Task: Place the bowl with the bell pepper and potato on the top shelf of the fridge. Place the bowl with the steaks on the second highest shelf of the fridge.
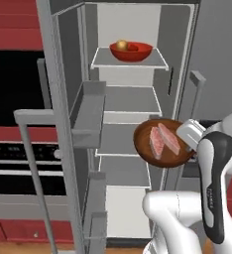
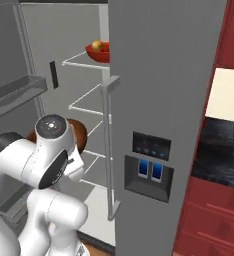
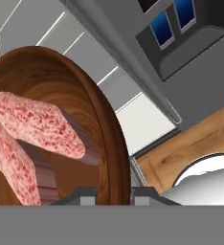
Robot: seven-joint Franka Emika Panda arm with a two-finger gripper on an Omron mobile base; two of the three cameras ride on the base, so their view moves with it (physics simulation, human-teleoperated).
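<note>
Hidden or cut off: in the right base view the fridge (image 2: pixel 164 100) shows its closed dispenser door, which covers the right part of the interior and cuts the bowl with the bell pepper and potato (image 2: pixel 100 52) to its left half; the arm's white wrist and dark joint cap cover most of the bowl with the steaks (image 2: pixel 77 131), leaving a brown sliver. In the hand view that brown bowl runs off the left edge, and the gripper (image 3: pixel 113 195) shows no more than two small dark tips at the bottom, one on either side of the rim. Arm: rises from the lower right of the left base view, forearm upright, wrist bent toward the open fridge, hand at the bowl's right rim. Jaws: closed onto the rim of the brown bowl, which is held in the air, tilted so its inside faces the camera, in front of the shelves below the top shelf (image 1: pixel 129 63). The steaks (image 1: pixel 163 141), two pink slabs, lie side by side inside it. View differences: the left base view gives the whole red-orange bowl resting on the uppermost shelf with the potato (image 1: pixel 121 45) at left and the bell pepper (image 1: pixel 133 47) beside it, plus grey door racks (image 1: pixel 88 114); the hand view adds wooden floor (image 3: pixel 190 143) beneath the fridge.
</note>
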